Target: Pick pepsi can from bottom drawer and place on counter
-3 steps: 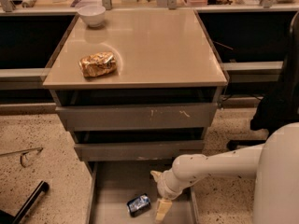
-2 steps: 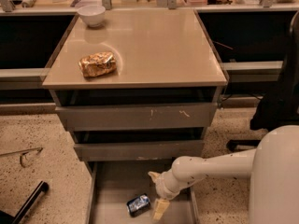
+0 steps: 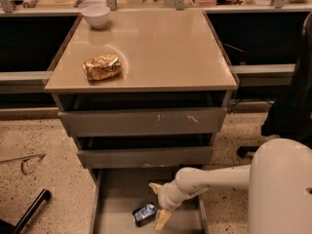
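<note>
The pepsi can (image 3: 145,213), blue with white markings, lies on its side on the grey floor of the open bottom drawer (image 3: 117,194). My gripper (image 3: 159,204) is down in the drawer just right of the can. It is open, with one cream finger (image 3: 155,186) behind the can and the other (image 3: 162,220) at its front right. The can is not between the fingers. The beige counter (image 3: 161,48) is the cabinet top above the drawers.
A golden-brown snack bag (image 3: 101,67) and a white bowl (image 3: 95,15) are on the counter's left side. The two upper drawers (image 3: 141,122) stand slightly open above the bottom drawer. A black chair (image 3: 292,106) is at the right. A black handle (image 3: 29,213) lies on the floor at the left.
My gripper has shifted a little to the left, closer to the can. The can has not moved.
</note>
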`<act>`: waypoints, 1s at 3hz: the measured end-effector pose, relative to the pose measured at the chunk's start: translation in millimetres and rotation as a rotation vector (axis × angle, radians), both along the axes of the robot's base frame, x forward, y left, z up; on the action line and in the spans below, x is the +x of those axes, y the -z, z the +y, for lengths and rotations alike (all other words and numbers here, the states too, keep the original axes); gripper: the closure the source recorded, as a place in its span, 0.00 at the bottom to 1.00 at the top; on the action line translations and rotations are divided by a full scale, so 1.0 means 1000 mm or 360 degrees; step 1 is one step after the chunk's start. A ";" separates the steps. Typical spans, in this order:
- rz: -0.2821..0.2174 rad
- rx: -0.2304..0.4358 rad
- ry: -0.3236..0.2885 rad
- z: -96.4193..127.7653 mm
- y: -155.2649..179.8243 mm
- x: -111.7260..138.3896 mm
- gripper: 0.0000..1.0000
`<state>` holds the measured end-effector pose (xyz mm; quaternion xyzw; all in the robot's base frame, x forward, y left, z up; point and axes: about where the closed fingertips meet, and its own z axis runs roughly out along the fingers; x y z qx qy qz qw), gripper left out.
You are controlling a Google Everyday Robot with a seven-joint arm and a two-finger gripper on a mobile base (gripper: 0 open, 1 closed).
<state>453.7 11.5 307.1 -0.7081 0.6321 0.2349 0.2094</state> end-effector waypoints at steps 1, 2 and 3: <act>0.0027 -0.0023 -0.0024 0.007 0.025 0.002 0.00; 0.0037 -0.0103 -0.0038 0.013 0.062 0.006 0.00; 0.0073 -0.0142 -0.0054 0.021 0.102 0.012 0.00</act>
